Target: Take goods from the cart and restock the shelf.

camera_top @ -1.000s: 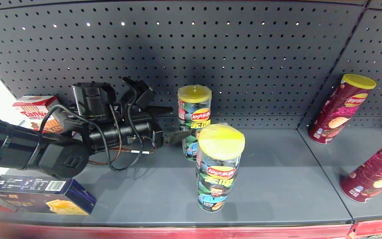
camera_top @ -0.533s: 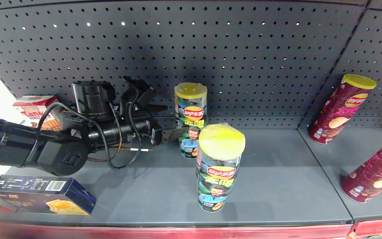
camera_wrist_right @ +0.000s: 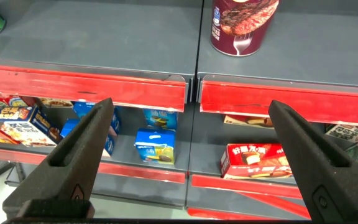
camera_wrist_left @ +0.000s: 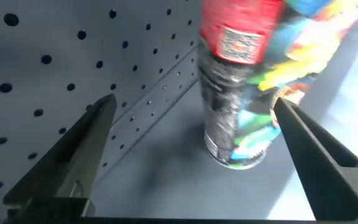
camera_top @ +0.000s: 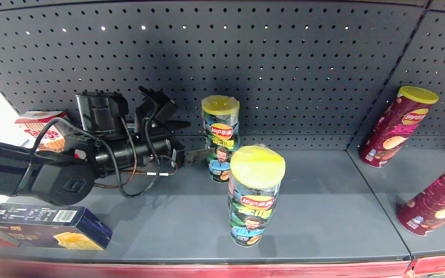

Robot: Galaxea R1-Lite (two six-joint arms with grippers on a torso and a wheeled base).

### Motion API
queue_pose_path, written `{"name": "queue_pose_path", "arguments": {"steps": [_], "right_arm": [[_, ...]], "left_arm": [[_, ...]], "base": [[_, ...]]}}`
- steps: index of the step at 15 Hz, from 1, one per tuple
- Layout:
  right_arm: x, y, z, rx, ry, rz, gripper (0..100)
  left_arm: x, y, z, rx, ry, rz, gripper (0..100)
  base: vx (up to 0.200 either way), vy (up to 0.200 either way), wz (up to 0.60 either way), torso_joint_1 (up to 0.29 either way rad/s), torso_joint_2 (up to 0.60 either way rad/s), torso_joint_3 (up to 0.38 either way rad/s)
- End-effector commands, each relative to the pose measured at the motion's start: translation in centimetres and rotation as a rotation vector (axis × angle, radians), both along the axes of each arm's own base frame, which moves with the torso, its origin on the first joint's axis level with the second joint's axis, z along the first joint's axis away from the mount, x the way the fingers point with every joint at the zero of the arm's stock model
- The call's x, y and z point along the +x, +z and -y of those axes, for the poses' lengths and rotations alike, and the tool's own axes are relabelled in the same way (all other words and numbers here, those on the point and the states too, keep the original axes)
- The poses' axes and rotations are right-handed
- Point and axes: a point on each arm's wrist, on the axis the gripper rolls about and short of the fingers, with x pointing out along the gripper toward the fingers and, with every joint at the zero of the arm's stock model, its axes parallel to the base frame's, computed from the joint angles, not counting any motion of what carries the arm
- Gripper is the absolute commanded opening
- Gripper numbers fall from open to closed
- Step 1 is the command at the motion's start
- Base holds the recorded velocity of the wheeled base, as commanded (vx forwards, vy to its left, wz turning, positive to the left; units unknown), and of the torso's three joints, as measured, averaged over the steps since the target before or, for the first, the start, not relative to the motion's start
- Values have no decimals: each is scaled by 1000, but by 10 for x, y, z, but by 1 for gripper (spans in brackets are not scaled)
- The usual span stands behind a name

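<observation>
The rear can [camera_top: 221,139] stood upright at the centre of the head view, on the shelf [camera_top: 323,216] close to the pegboard [camera_top: 284,69], its long axis vertical. The left gripper [camera_top: 199,138] lay level to the left of it, pointing right, jaws spread. The can was just beyond the fingertips rather than between them. In the left wrist view the can [camera_wrist_left: 241,93] sat ahead of the open gripper [camera_wrist_left: 194,102], nearer one finger than the other. Whether the near fingertip touched the can's lower side could not be told. The left arm was much the nearer. The right gripper [camera_wrist_right: 191,104], jaws also spread and holding nothing, hung out in front of lower shelves with red edges. With the can on its base and ungripped, it looked placed. A straight pull back toward the left of the frame would probably clear it, while a sideways swing could tip it. The front can [camera_top: 254,195] stood lower right of the rear one, apart from the fingers. The pegboard lay close behind the far finger. Two maroon cans [camera_top: 398,126] stood at far right, a wafer box [camera_top: 43,127] at left and a blue box [camera_top: 48,227] at lower left.
</observation>
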Motion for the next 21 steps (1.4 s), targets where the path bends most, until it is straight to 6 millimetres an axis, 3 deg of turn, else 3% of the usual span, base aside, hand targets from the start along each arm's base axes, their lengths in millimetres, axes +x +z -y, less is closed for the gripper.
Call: {"name": "queue_pose_path", "arguments": {"steps": [1, 5, 9, 14, 21], "right_arm": [[0, 0, 0, 0, 2, -2, 100], [0, 0, 0, 0, 2, -2, 100], [0, 0, 0, 0, 0, -2, 100], [0, 0, 0, 0, 0, -2, 100], [0, 0, 0, 0, 0, -2, 100]], "left_arm": [[-14, 8, -5, 0, 14, 17, 100], [-21, 1, -11, 74, 157, 40, 100], [-5, -9, -11, 119, 292, 42, 100], [8, -27, -7, 124, 301, 29, 100], [8, -29, 12, 121, 249, 31, 100]], "base": [[0, 0, 0, 0, 0, 0], [0, 0, 0, 0, 0, 0], [0, 0, 0, 0, 0, 0], [0, 0, 0, 0, 0, 0], [0, 0, 0, 0, 0, 0]]}}
